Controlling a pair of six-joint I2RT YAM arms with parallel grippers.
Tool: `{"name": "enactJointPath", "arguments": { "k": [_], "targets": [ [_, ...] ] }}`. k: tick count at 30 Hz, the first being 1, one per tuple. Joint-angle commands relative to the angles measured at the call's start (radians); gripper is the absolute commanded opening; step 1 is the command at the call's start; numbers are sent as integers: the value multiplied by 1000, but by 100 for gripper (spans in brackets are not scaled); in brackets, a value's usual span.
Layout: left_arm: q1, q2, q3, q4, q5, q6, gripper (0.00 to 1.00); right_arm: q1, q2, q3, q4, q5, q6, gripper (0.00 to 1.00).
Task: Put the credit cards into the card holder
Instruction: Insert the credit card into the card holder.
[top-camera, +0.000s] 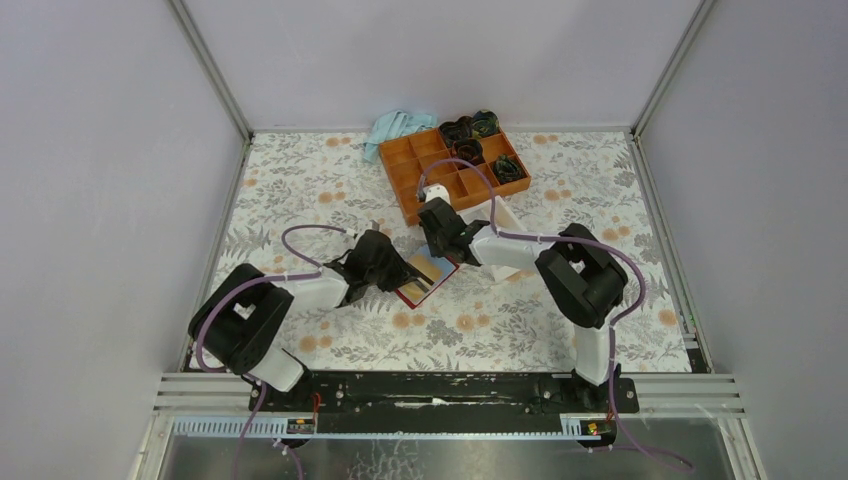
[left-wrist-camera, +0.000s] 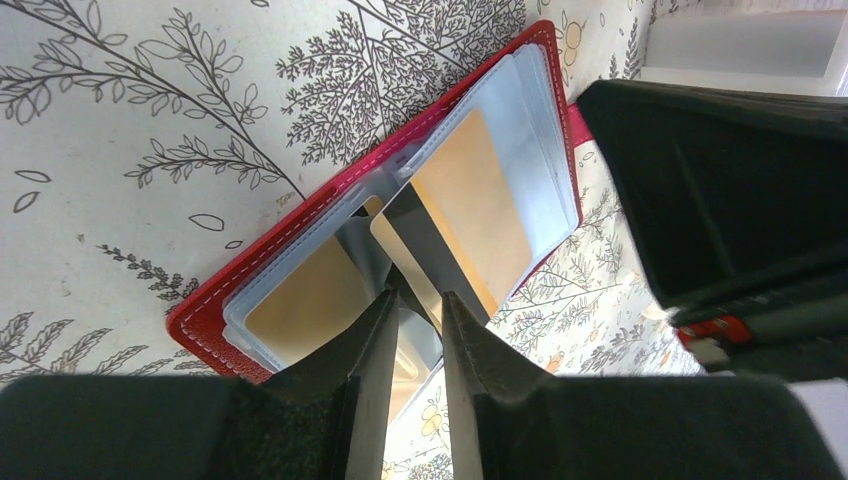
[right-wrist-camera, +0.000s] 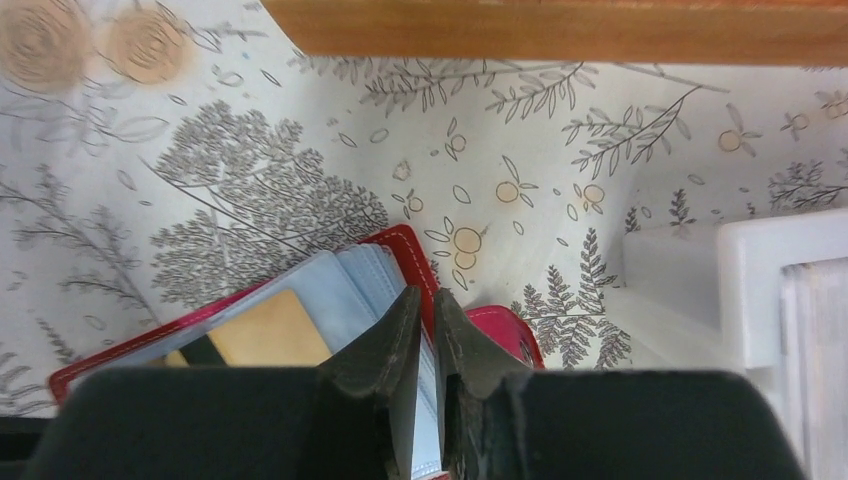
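Card holder (top-camera: 428, 282): lies open, red cover down, mid-table (top-camera: 300, 200), between the two grippers.
Cards: a plain gold card (left-wrist-camera: 305, 300) sits in a clear sleeve on one half. A striped gold card (left-wrist-camera: 470, 210) lies slanted over the fold.
Left gripper (left-wrist-camera: 415, 305): at the holder's 9 o'clock, jaws nearly together at the striped card's near end. Whether they pinch it, I cannot tell.
Right gripper (right-wrist-camera: 427, 305): at the holder's 1 o'clock, clamped on its pale-blue sleeves.
Tray (top-camera: 412, 170): orange, at the holder's 12 o'clock.
White box (top-camera: 503, 215): just beside the right gripper, at 3 o'clock.

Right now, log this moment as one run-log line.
card holder open | one gold card sleeved | striped gold card over opposite sleeves | left gripper at its near end, grip unclear | right gripper pinching holder's sleeves
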Motion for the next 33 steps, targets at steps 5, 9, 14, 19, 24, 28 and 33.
{"name": "enactJointPath", "arguments": {
  "k": [5, 9, 14, 19, 24, 28, 33],
  "targets": [
    [-6, -21, 18, -143, -60, 57, 30, -16, 64, 21, -17, -3, 31, 16],
    [-6, -24, 65, -201, -77, 98, 30, -16, 67, 9, -10, -10, 40, 16],
    [-9, -43, 95, -253, -104, 160, 18, -18, 73, 6, -9, -22, 47, 16],
    [-26, -29, 154, -310, -127, 245, 17, -17, 81, 4, -9, -33, 49, 16],
    [-61, 4, 195, -297, -134, 297, 17, -18, 79, -2, -6, -40, 53, 15],
    [-88, 53, 227, -317, -148, 310, 17, -17, 76, -7, -6, -45, 55, 15],
    [-99, 40, 224, -333, -175, 308, 4, -17, 75, -16, 0, -53, 55, 16]
  ]
}}
